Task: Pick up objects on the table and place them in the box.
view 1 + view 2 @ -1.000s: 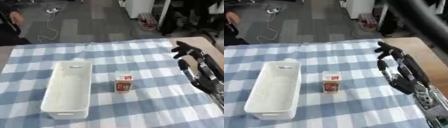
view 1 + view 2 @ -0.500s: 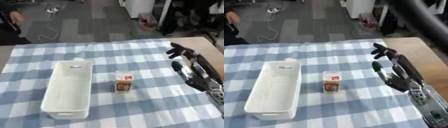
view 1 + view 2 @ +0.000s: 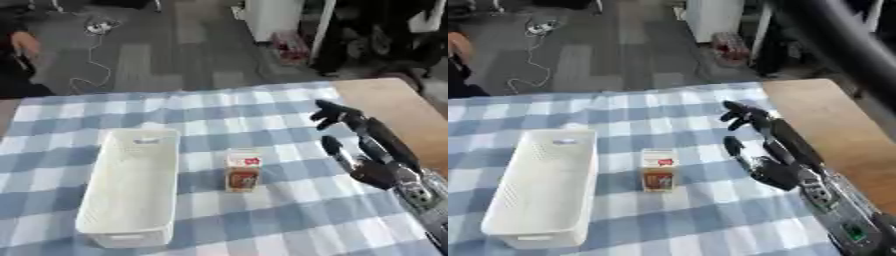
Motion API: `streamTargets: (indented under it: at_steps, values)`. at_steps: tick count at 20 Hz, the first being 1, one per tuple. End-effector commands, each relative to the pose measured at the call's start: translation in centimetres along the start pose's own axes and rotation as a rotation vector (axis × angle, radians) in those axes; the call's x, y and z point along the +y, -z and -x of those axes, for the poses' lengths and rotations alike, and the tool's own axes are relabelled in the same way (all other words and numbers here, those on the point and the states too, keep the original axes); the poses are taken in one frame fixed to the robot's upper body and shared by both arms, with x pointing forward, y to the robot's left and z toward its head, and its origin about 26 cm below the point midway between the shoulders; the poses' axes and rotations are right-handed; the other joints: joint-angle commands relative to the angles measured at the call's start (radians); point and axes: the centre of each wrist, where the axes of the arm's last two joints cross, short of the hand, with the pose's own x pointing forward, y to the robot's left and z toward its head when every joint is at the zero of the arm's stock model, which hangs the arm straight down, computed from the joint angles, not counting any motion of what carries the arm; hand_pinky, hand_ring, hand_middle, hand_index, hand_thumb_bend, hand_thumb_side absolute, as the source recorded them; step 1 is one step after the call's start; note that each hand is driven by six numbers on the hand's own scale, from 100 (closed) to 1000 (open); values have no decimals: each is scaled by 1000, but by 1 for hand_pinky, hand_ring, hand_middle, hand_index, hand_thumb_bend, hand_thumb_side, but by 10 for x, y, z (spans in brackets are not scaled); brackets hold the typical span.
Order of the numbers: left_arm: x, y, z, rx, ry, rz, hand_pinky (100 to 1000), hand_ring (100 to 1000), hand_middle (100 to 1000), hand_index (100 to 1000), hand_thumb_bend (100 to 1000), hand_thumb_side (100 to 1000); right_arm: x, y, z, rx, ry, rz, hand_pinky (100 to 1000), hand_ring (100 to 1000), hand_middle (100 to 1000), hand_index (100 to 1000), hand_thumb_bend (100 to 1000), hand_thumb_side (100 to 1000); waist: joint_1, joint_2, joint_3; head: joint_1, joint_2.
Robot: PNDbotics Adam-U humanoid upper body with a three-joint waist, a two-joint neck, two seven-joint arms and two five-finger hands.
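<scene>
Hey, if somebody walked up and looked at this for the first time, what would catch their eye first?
Most likely the black right hand, open with fingers spread above the blue-and-white checked tablecloth on the right. Next, the small carton standing upright alone mid-table, left of that hand and apart from it. Beside it on the left lies the long white box, with nothing visible inside.

White plastic box [image 3: 131,187], matt, perforated walls. Paper carton [image 3: 659,170]. Checked cloth [image 3: 289,220] over smooth wood table [image 3: 820,112]. Right hand [image 3: 767,150] black, slightly glossy.
</scene>
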Motion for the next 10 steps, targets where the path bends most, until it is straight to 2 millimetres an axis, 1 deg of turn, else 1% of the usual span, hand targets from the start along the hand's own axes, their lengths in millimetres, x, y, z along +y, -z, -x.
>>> streamTargets:
  at_steps: [1,4,7,10]
  values:
    - [6,7,-3,-35,12,9,395,453,638,762,122,910,3,7,3,0,17,16,824,657,721,996,250,1000,3,-8,1,-19,-9]
    - [6,8,-3,-36,11,8,395,453,638,762,123,910,9,11,6,4,30,14,823,656,721,1000,241,1000,2,-9,2,-22,-4]
    - [6,8,-3,-37,8,10,395,453,638,762,123,910,13,16,6,-9,36,5,822,654,721,1000,240,1000,2,-9,3,-26,-6]
    - [6,7,-3,-37,7,14,395,453,638,762,122,911,17,20,6,-25,50,4,814,638,711,1000,264,1000,3,-9,3,-31,-5]
